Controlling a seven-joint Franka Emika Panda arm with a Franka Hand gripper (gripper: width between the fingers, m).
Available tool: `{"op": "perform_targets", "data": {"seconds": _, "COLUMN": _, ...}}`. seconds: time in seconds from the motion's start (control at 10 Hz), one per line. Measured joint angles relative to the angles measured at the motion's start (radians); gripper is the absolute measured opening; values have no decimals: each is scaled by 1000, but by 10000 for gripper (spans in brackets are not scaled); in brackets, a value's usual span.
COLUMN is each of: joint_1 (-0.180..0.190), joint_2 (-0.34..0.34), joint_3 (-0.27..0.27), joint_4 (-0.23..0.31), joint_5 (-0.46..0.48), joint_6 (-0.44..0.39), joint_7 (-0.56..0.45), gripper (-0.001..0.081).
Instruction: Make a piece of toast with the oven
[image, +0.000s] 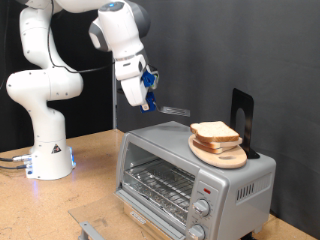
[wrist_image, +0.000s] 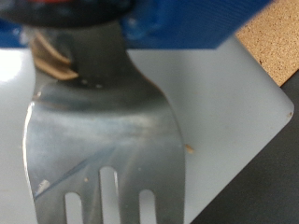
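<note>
A stack of toast (image: 213, 131) slices lies on a round wooden board (image: 222, 153) on top of the silver oven (image: 235, 185). The oven door (image: 100, 228) hangs open and down, and the wire rack (image: 160, 180) shows inside. My gripper (image: 148, 95) is above the oven top, towards the exterior view's left of the toast. It is shut on the handle of a slotted metal spatula (image: 175, 108). The spatula blade points toward the toast and stays short of it. In the wrist view the spatula blade (wrist_image: 103, 140) hovers over the oven top (wrist_image: 224, 103).
A black upright stand (image: 242, 115) is behind the board on the oven. The robot base (image: 45, 150) stands on the cork table (image: 80, 190) at the exterior view's left. Two knobs (image: 200, 210) are on the oven front. A crumb (wrist_image: 189, 147) lies on the oven top.
</note>
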Motion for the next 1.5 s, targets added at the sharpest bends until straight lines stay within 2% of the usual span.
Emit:
{"op": "perform_targets", "data": {"seconds": 0.2, "joint_1": -56, "joint_2": 4, "joint_3": -28, "joint_4": 28, "joint_5": -33, "joint_6": -14, "joint_7": 14, "gripper": 391}}
{"op": "perform_targets", "data": {"seconds": 0.4, "joint_1": -118, "joint_2": 36, "joint_3": -31, "joint_4": 52, "joint_5": -86, "joint_6": 7, "joint_7": 30, "gripper": 391}}
{"op": "perform_targets", "data": {"seconds": 0.7, "joint_1": -173, "joint_2": 109, "joint_3": -38, "joint_4": 79, "joint_5": -122, "joint_6": 62, "joint_7": 13, "gripper": 392}}
{"op": "perform_targets", "data": {"seconds": 1.0, "joint_1": -192, "joint_2": 149, "joint_3": -65, "joint_4": 99, "joint_5": -122, "joint_6": 66, "joint_7": -44, "gripper": 393}}
{"op": "perform_targets", "data": {"seconds": 1.5, "joint_1": -191, "joint_2": 153, "joint_3": -29, "joint_4": 96, "joint_5": -122, "joint_6": 66, "joint_7": -20, "gripper": 393}}
